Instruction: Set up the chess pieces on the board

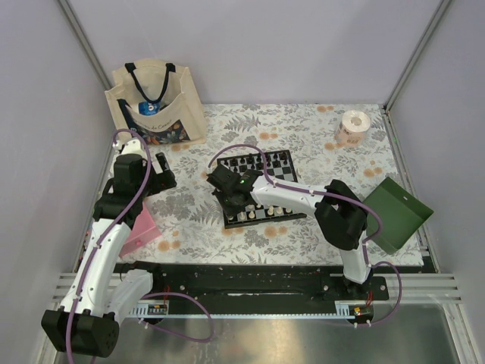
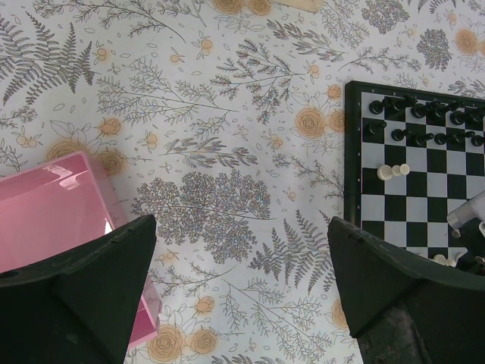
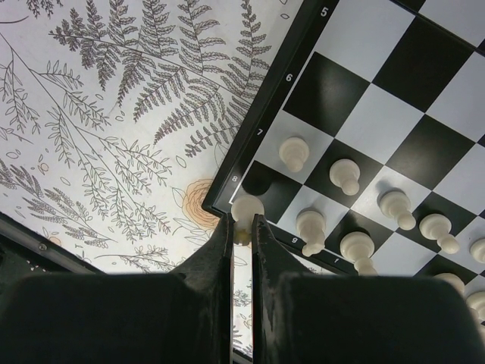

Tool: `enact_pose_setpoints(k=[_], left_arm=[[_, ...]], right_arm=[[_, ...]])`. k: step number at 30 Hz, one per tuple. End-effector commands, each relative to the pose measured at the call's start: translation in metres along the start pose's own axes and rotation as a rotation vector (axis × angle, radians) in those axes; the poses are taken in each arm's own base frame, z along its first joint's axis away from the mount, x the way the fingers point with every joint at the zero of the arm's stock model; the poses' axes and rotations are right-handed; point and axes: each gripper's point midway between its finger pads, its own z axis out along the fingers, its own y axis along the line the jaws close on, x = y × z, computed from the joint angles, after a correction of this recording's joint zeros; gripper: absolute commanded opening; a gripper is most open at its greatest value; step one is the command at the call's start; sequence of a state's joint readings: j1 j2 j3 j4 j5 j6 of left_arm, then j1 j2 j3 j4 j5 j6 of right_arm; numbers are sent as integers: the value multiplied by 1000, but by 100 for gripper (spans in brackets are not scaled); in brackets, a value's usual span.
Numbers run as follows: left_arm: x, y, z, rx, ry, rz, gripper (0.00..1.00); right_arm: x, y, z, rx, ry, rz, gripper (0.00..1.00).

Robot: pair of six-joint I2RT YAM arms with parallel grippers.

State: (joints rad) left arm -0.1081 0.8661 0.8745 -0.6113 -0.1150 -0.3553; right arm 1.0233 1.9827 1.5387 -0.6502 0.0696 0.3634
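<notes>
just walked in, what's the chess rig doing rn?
The right gripper is shut on a cream-white piece at a corner of the board, next to other white pieces already standing in rows. Whether it is seated on its square can't be told. Black pieces line the opposite end. The left gripper hangs open over the tablecloth beside a pink box, holding nothing.

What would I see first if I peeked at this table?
Probably the little chessboard in the middle of the flowery tablecloth, with the right tool pinching a white piece at the board's corner. After that, the bright pink box at the left edge and the green container at the right edge stand out.
</notes>
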Motion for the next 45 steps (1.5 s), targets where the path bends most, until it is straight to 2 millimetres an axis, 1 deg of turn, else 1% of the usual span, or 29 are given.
enact_pose_setpoints(k=[1, 11, 14, 22, 25, 31, 34, 40, 42, 43, 45], left_arm=[[-8, -4, 1, 21, -31, -1, 99], [-9, -4, 1, 21, -36, 0, 99], [-9, -4, 1, 21, -36, -2, 99], [-9, -4, 0, 22, -37, -2, 99], [-9, -3, 0, 21, -39, -2, 99], [-9, -4, 0, 24, -38, -2, 99], [-9, -4, -1, 23, -40, -2, 99], [-9, -3, -1, 22, -41, -1, 99], [-9, -4, -1, 23, -40, -2, 99], [-9, -4, -1, 22, -42, -3, 99], [-9, -3, -1, 22, -41, -2, 99]], right_arm=[[-13, 4, -3, 9, -34, -3, 7], [-9, 4, 7, 21, -14, 11, 8], [-10, 4, 6, 18, -26, 15, 9], [-11, -1, 5, 38, -36, 22, 9], [-9, -7, 4, 53, -44, 28, 9], [-10, -6, 3, 32, -42, 40, 9], [-8, -6, 5, 31, -37, 37, 10], [-10, -11, 4, 52, -48, 32, 13], [-10, -11, 3, 54, -50, 32, 15], [-10, -11, 4, 54, -50, 34, 17], [-10, -12, 3, 58, -50, 28, 16]])
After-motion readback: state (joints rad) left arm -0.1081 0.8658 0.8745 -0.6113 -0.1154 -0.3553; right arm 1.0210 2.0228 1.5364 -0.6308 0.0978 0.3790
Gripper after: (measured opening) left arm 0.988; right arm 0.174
